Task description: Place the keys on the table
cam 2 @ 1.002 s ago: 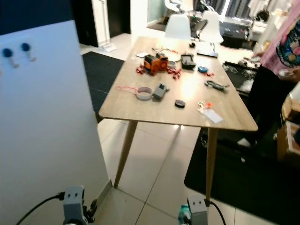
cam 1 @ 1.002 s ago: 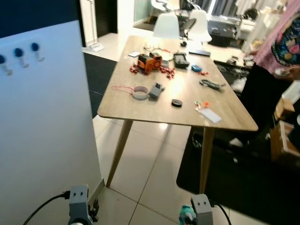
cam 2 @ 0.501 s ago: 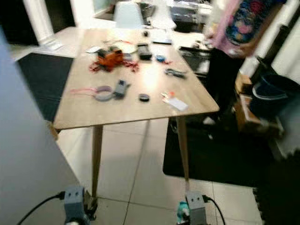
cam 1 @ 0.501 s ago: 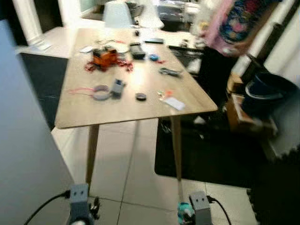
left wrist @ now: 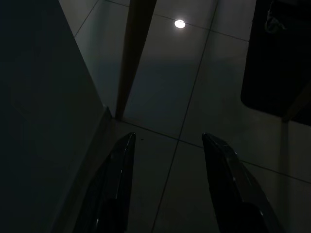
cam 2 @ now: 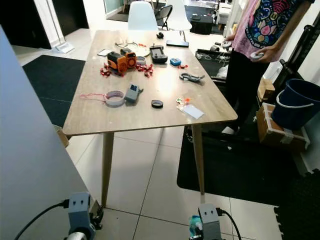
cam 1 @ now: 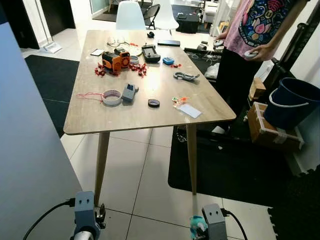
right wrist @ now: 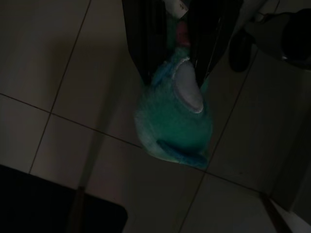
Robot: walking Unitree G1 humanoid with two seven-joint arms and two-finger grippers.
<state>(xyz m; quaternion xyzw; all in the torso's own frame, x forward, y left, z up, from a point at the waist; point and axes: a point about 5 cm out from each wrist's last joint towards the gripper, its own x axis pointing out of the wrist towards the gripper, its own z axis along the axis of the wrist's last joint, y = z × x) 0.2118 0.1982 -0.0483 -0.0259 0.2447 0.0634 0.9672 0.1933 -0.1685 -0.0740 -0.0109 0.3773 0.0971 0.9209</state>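
While the right gripper (right wrist: 176, 58) hung low over the floor tiles, its fingers were clenched on the keys (right wrist: 175, 116), whose teal plush fob dangled just beneath them. The table (cam 1: 120, 117) stood well ahead of and above that gripper. To do the carry well, the grip should likely stay firm until the fob clears the near edge, then set down on bare wood short of the tape roll (cam 1: 111, 97). The left gripper (left wrist: 167, 187) hung idle, fingers spread. I counted one table, one key bunch, one person (cam 1: 250, 35), two white chairs (cam 1: 145, 15).
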